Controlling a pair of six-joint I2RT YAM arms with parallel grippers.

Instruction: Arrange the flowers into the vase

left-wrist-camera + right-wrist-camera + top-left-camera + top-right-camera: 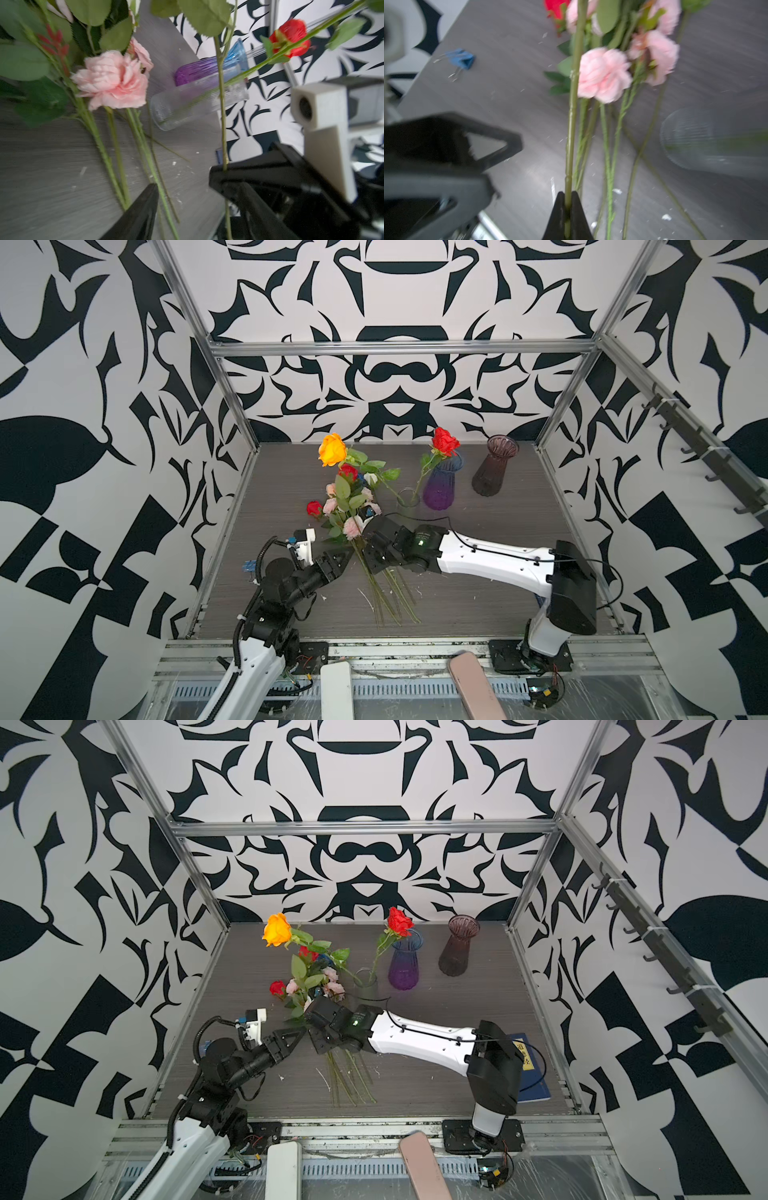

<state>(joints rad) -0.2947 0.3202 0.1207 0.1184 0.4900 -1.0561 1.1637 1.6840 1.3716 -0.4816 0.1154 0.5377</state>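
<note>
Nearest me, a fan of green stems [390,595] lies on the grey bench [478,605], cut ends pointing at the near edge. Just beyond them the left gripper [345,559] comes in from the near left, its jaws apart with nothing between them. Its tip is close beside the right gripper [568,200], which reaches across from the right and is clamped tight on a single stem. That stem seems to be a red rose's. A blue binder clip [464,59] sits by the bench's left edge. Further back, left of centre, the other flowers [353,510] lie in a heap of pink ruffled blooms and leaves, with a red bud [314,508] on its left side. Beyond and to the right stands the clear vase [409,498] with a tall red rose [445,441] leaning in it. A purple vase [442,485] is just beside it on the right, and a dark red vase [494,470] stands apart toward the far right.
</note>
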